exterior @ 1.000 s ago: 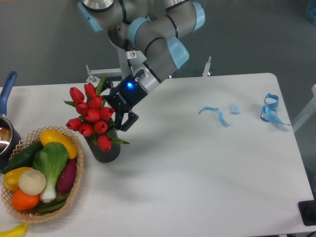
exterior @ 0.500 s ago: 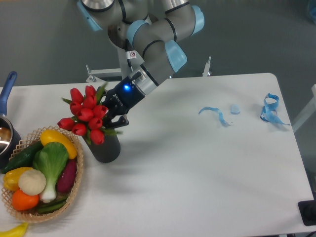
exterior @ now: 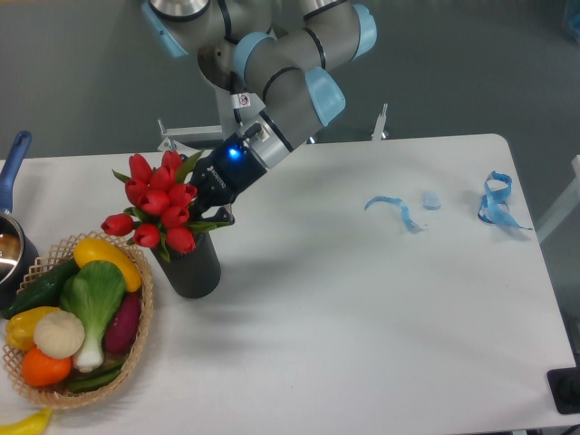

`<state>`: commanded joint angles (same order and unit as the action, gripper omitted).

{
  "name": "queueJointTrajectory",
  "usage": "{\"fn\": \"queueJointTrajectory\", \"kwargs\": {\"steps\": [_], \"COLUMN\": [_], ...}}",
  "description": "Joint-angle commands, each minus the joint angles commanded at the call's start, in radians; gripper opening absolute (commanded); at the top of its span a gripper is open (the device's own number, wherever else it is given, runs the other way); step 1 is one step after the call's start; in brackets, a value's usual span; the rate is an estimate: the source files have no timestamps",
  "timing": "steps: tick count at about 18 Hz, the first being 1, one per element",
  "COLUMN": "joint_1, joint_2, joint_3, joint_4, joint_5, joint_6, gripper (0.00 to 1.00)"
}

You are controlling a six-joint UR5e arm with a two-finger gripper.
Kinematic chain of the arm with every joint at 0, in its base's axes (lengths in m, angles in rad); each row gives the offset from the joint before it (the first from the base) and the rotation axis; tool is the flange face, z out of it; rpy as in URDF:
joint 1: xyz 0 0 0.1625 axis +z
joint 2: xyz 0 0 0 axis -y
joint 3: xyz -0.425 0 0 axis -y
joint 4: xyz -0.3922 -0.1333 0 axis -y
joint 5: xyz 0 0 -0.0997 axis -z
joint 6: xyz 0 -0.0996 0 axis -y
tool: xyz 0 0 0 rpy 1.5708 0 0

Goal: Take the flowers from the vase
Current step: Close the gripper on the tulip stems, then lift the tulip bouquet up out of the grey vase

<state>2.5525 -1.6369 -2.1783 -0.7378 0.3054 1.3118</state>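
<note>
lifted a little since half a second ago: tight bunch of red tulip buds with green leaves [exterior: 156, 207], now riding higher over the mouth of the matte black ribbed cylindrical vase [exterior: 191, 265], with the black two-finger tool [exterior: 214, 212] drawn up and back toward the arm. a full second ago, sat deeper, lowest bud down near the vase rim, tool fingers lower and apart on the right side of the bunch.

now: tool pressed in against the right side of the bunch at stem level, just above the vase mouth. seemingly pinching the stems, though leaves and buds hide the fingertips, so cannot tell for sure. blue light glowing on the wrist. grey arm with pale blue joint caps [exterior: 281, 68] slanting down from the upper middle.

flowers tilted to the left, lowest buds just over the rim, stems apparently not fully out of the vase. vase upright on the white bench [exterior: 381, 308], just right of a woven wicker basket [exterior: 138, 340] and touching or nearly touching it.

in the basket: yellow pepper, green leafy vegetable, cucumber, purple piece, white round piece, orange piece. dark pot with a blue handle [exterior: 14, 181] at the left edge. scraps of light blue ribbon [exterior: 497, 201] well apart at the right of the bench.
</note>
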Motion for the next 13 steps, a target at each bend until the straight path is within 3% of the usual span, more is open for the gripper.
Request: {"fn": "queueJointTrajectory", "kwargs": {"steps": [6,13], "joint_1": [0.012,0.051], "joint_2": [0.043,0.091], "joint_3": [0.051,0.063], "joint_4": [0.000,0.000], "joint_5": [-0.023,-0.078], "joint_6": [-0.160,-0.239], "gripper": [0.00,0.00]}}
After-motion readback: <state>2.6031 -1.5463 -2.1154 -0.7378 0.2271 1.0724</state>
